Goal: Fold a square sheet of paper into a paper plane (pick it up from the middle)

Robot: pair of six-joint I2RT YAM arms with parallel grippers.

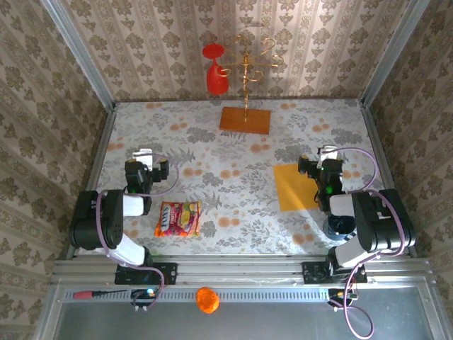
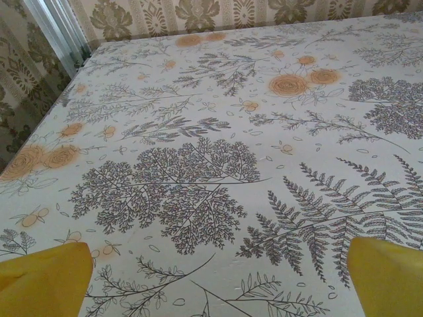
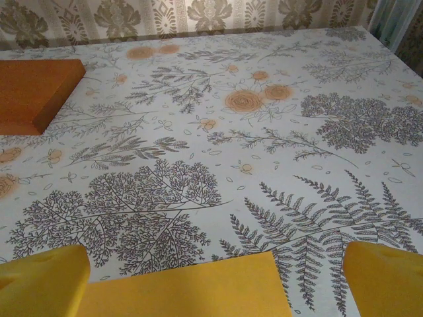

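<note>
Square sheet of paper (image 1: 296, 187): flat on the floral table (image 1: 233, 142), partly beneath right gripper (image 3: 211, 281). Probably light, limp, slippery, easily creased; best pinched gently at the middle. Jaws spread wide, empty, same on left gripper (image 2: 215, 284)

We're looking down into a robot lab cell dressed up as a home. Damask wallpaper panels (image 1: 177, 42) box in a floral-cloth desk (image 1: 233, 152), and aluminium framing (image 1: 241, 269) runs along its near edge. The cabled left arm (image 1: 106, 223) and right arm (image 1: 375, 227) are bolted there.
</note>
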